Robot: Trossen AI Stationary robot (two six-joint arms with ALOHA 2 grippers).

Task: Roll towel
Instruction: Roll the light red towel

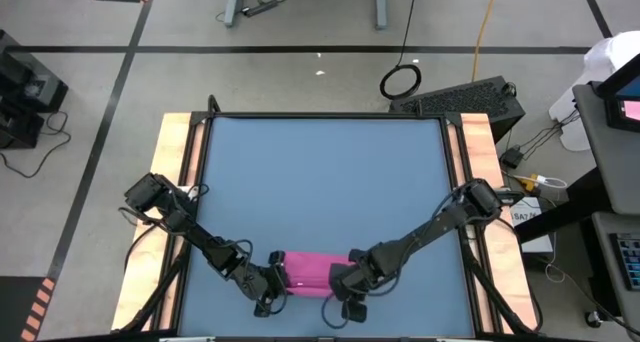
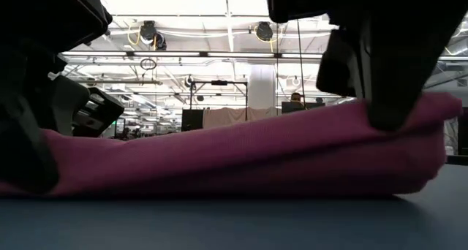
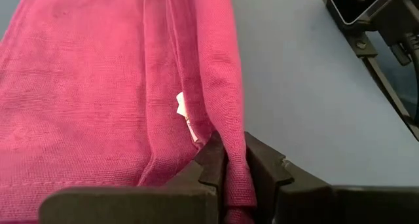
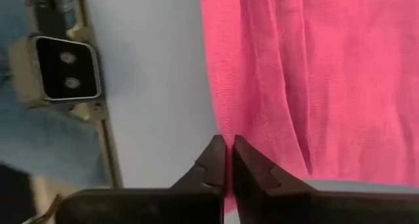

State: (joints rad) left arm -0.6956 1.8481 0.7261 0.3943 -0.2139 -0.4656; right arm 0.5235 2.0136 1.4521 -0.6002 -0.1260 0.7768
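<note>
Small magenta-pink soft fabric towel (image 1: 308, 270) lying as a short folded band on the blue tabletop (image 1: 320, 182), close to the near edge, between the two grippers. Long folds running along its length; small white tag (image 3: 185, 117) tucked in one crease near the left end. Seen at table height (image 2: 241, 158), lying low and flat at one end, lifted into a rounded hump at the other.

Left gripper (image 3: 234, 165) at the towel's left end, fingers pinched on a raised fold of the cloth. Right gripper (image 4: 229, 152) at the towel's right end, fingers pressed together at the cloth's edge; whether any fabric is caught between them cannot be told.

Dark arms angled in from the wooden side rails (image 1: 176, 172) flanking the tabletop.
</note>
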